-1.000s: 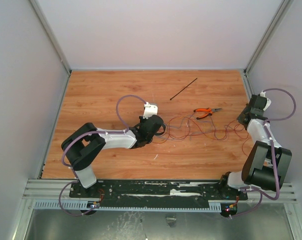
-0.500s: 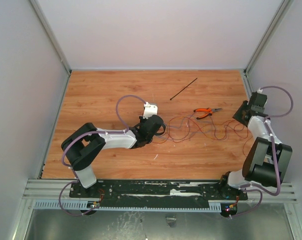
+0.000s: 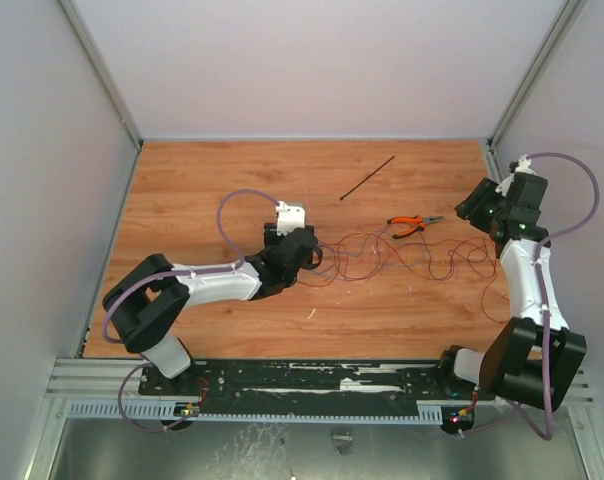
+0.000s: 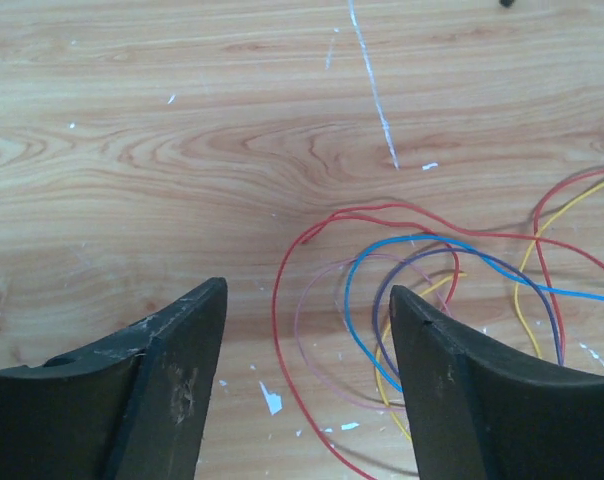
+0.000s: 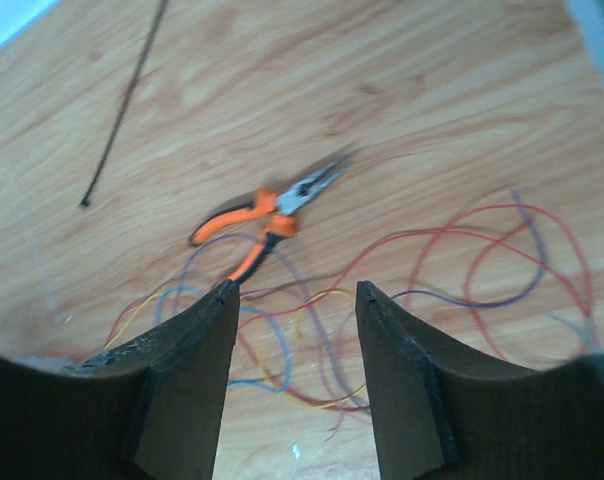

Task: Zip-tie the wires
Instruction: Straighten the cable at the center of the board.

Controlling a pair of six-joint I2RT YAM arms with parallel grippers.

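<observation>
Top external: the wires [image 3: 382, 258] sprawl across the counter [image 3: 202, 180], the zip tie [image 3: 368, 178] lying beyond them. Left end effector [image 4: 307, 292] and right end effector [image 5: 297, 288] both gape, empty; we should bunch the strands tight first.

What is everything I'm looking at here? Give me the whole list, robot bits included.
wires: one loose tangle of several strands; red, blue, yellow, purple; mid-table between the arms.
zip tie: one; black; lying straight, beyond the tangle and apart from it.
pliers: one pair; orange handles; at the tangle's far edge.
table: one; wood brown; under everything.
walls: three; pale; around the table.
left arm: one; white and black; reaching to the tangle's left end.
right arm: one; same colours; by the right wall.
left pincer: one; black; open, holding nothing.
right pincer: one; black; open, holding nothing.
</observation>
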